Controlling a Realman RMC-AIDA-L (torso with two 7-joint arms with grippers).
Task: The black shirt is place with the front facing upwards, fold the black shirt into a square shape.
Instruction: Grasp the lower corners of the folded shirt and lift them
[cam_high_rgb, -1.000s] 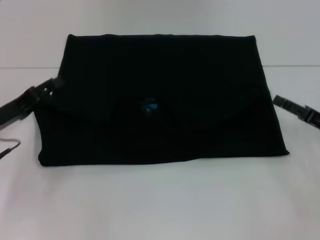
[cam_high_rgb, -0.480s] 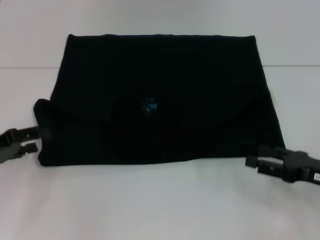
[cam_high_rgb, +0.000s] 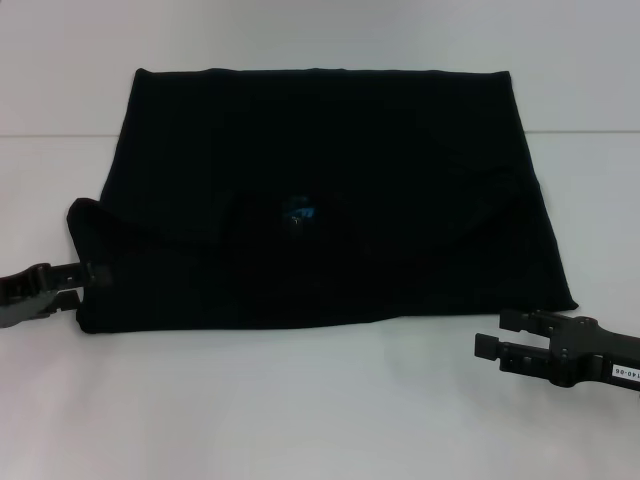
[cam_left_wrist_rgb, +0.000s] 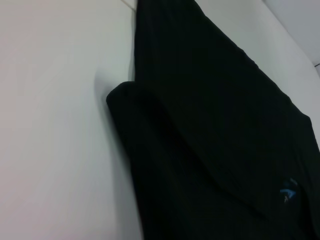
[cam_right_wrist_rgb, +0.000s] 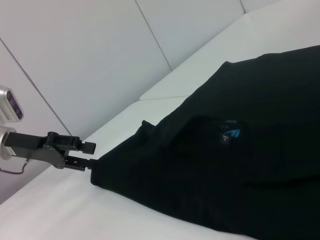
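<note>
The black shirt lies flat on the white table, folded into a wide rectangle. Its small blue neck label shows near the middle. Small lettering is visible on it and on my right gripper's sticker. My left gripper is open at the shirt's near left corner, fingertips just at the cloth edge. The right wrist view shows this gripper with one finger touching the shirt. My right gripper is open over the bare table, just in front of the shirt's near right corner, holding nothing. The left wrist view shows the shirt and label.
A seam in the table runs across behind the shirt's middle. White wall panels stand beyond the table. Bare white surface stretches along the front.
Both arms came forward from beside the shirt's middle to its near corners. In the last half second the left gripper edged in to the cloth and the right slid slightly nearer and inward.
</note>
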